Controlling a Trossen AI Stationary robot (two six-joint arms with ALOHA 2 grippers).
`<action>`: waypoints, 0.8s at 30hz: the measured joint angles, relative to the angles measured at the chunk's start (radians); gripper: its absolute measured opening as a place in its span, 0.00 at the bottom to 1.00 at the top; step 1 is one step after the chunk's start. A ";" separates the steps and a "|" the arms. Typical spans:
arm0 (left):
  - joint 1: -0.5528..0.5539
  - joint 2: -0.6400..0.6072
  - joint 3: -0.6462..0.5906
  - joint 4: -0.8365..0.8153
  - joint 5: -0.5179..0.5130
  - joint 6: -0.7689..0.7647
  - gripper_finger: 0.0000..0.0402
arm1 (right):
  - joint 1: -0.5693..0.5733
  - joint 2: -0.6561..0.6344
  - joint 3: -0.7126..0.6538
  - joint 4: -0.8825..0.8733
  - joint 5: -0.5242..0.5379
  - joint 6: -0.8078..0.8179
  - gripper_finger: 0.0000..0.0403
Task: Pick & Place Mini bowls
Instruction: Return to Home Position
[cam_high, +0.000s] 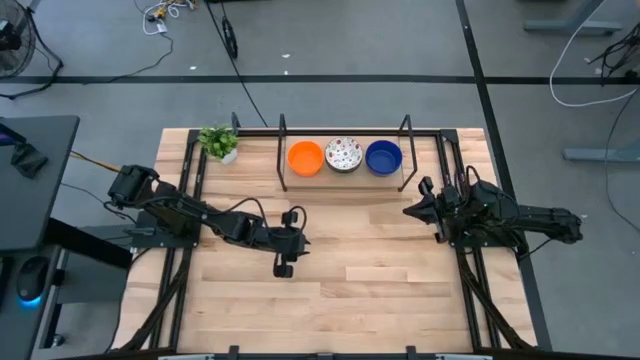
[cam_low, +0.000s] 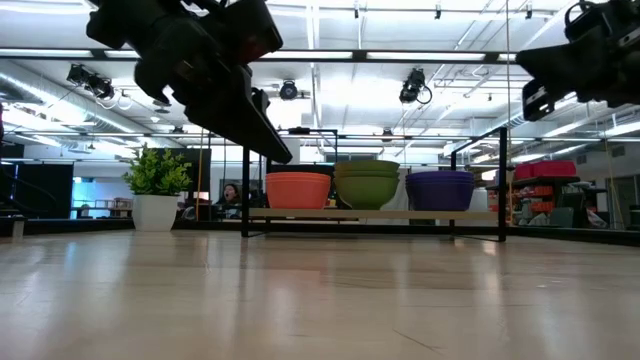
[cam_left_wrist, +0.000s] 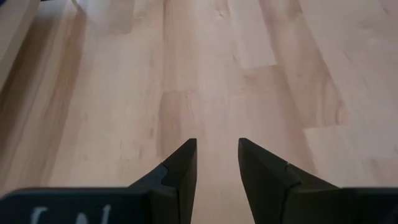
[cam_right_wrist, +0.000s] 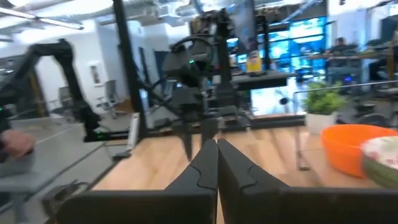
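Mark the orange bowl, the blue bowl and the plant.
orange bowl (cam_high: 305, 157): high view, middle of its inside, on the shelf.
blue bowl (cam_high: 383, 156): high view, middle of its inside, on the shelf.
plant (cam_high: 218, 140): high view, on its green leaves, at the table's far left corner.

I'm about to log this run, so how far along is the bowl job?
Done: orange bowl, patterned bowl and blue bowl sit on the shelf; no bowl shows on the table. In hand: nothing; left gripper is open over bare wood, right gripper shut and empty. Left: probably only parking the arms.
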 joint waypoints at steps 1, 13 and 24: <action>-0.004 0.000 0.000 0.000 0.000 -0.004 0.30 | 0.019 -0.008 -0.001 -0.008 0.000 0.000 0.00; -0.025 0.000 0.000 -0.002 -0.014 -0.029 0.30 | 0.236 -0.015 -0.003 -0.061 0.110 -0.087 0.00; -0.025 0.000 0.000 -0.002 -0.020 -0.030 0.30 | 0.281 0.022 -0.003 -0.099 0.222 -0.130 0.01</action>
